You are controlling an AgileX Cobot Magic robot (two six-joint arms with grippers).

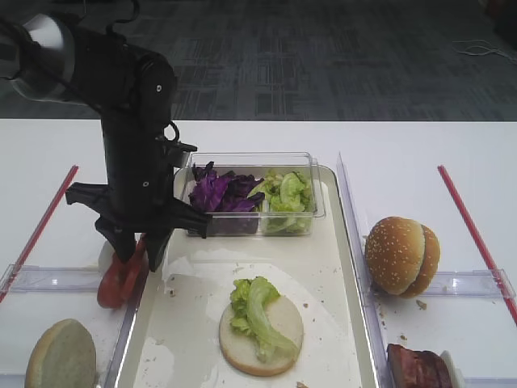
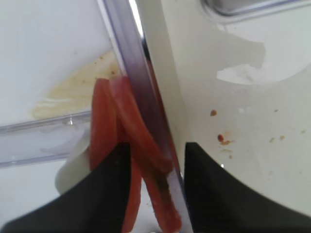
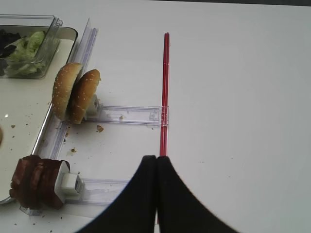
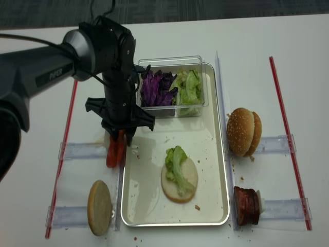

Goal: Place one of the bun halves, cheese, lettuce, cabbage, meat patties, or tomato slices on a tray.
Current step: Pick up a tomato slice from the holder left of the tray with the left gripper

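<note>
Red tomato slices (image 1: 121, 279) (image 4: 114, 149) stand on edge in a clear holder just left of the silvery tray (image 1: 194, 307) (image 4: 149, 195). My left gripper (image 1: 141, 255) (image 4: 119, 139) (image 2: 156, 145) points down over them, jaws apart around one tomato slice (image 2: 141, 141), with a gap on the tray side. On the tray lies a flat bun half (image 1: 283, 335) topped with lettuce (image 1: 254, 307). My right gripper (image 3: 156, 160) is shut on nothing, over bare table beside a red strip (image 3: 165, 87).
A clear tub (image 1: 311, 212) at the tray's far end holds purple cabbage (image 1: 218, 191) and lettuce (image 1: 287, 192). Sesame bun tops (image 1: 401, 255) (image 3: 75, 92) and meat patties (image 1: 416, 368) (image 3: 36, 182) stand in holders right of the tray. A pale bun half (image 1: 60, 356) is at the front left.
</note>
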